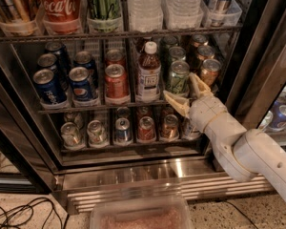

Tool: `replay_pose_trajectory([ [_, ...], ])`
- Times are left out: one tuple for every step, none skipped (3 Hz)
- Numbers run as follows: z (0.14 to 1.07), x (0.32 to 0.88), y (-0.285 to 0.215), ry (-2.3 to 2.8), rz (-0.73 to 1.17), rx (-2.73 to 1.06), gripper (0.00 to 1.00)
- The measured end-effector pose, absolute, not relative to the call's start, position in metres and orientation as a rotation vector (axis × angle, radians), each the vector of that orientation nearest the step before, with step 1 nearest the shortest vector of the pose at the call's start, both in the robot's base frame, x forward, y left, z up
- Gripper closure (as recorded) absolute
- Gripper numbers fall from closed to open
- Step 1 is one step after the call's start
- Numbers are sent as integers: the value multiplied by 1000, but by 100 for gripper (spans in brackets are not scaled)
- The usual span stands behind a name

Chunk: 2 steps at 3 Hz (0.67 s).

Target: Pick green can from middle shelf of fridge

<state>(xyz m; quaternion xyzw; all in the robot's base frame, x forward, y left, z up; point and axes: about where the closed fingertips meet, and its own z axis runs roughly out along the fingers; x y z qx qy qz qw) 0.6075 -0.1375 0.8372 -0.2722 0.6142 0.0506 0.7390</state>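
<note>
Five blue cans [50, 86], two red cans [116, 80], one brown bottle [148, 70], three green cans [178, 76], three copper-brown cans [209, 70] on the middle shelf [86, 108], one end effector [187, 95], fingers spread, at its front

A red Coca-Cola can [57, 6] stands at the top beside a green-striped can [103, 3] and two clear water bottles [144, 6]. Lower down, blue Pepsi cans [81, 84] line up left of a red can [115, 82] and a white-capped brown bottle [148, 73]. Copper-brown cans [209, 70] stand at the far right, with the gripper [187, 95] just in front of them. A row of small cans [122, 129] fills the lowest rack. A clear plastic bin [140, 216] and black cables [19, 213] lie on the speckled floor [214, 213].
</note>
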Motion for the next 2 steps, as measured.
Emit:
replay_pose_trajectory([
  [841, 634, -138, 1330, 104, -598, 28],
  [843, 641, -135, 1320, 108, -598, 28],
])
